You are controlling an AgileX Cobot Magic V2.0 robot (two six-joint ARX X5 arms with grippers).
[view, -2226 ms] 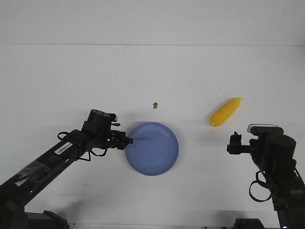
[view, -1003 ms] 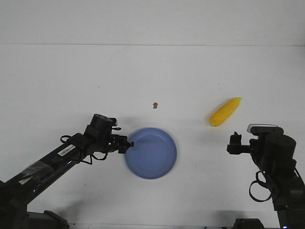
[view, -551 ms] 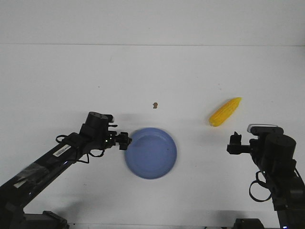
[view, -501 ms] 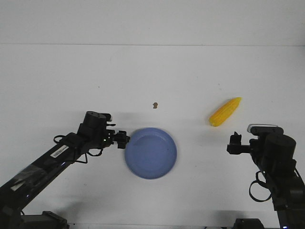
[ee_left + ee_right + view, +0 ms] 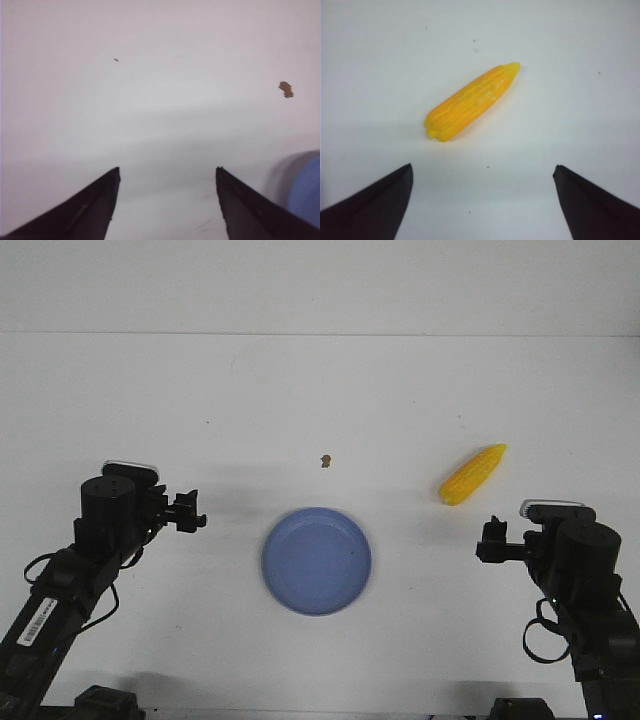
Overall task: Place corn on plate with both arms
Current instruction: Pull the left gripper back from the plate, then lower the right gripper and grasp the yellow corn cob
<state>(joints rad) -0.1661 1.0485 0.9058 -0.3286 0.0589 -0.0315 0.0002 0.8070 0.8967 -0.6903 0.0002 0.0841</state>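
The periwinkle-blue plate [image 5: 317,560] lies flat and empty at the table's front middle; its edge also shows in the left wrist view [image 5: 306,192]. The yellow corn [image 5: 472,474] lies on the table to the plate's right and farther back, its tip pointing back and right. It also shows in the right wrist view [image 5: 470,101]. My left gripper [image 5: 190,519] is open and empty, well to the left of the plate; in the left wrist view [image 5: 167,172] its jaws stand wide apart. My right gripper [image 5: 491,538] is open and empty, just in front of the corn, as the right wrist view [image 5: 482,170] shows.
A small brown crumb [image 5: 325,460] lies on the white table [image 5: 330,390] behind the plate; it also shows in the left wrist view [image 5: 286,89]. The table's far edge meets a white wall at the back.
My left gripper let go of the plate's left rim, opened and drew back to the left. The plate stays where it was left, slightly nearer the front. The right arm and corn have not moved.
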